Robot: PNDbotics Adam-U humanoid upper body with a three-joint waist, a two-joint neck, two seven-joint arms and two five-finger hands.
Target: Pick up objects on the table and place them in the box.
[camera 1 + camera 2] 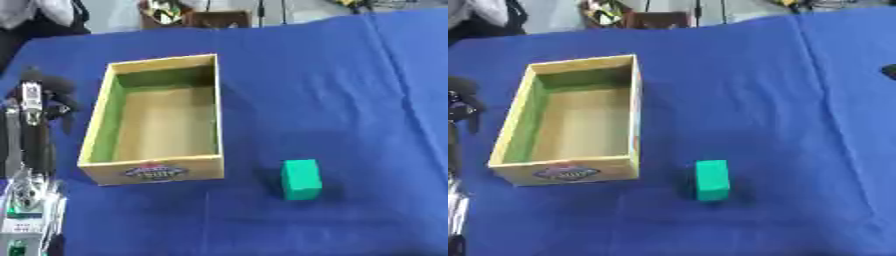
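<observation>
One green block sits on the blue tablecloth in front of us, standing free with nothing touching it. It lies to the right of the box and near that box's front right corner, with a strip of bare cloth between the two.

We see the box as an open cardboard tray with yellowish walls, a green tint along its inner left wall and a plain tan floor. Nothing lies inside it. A coloured label marks its front wall; we cannot read it.

Our left arm comes up along the left edge of the left eye view, silver and black, and our left hand shows as a dark shape just beside the box's left wall, level with its far half. We cannot tell whether its fingers are spread, pressed together or curled, and we cannot tell if it touches the box. It holds nothing that we can make out.

At the right edge of the right eye view a small dark shape pokes in over the cloth; we cannot tell what it is.
</observation>
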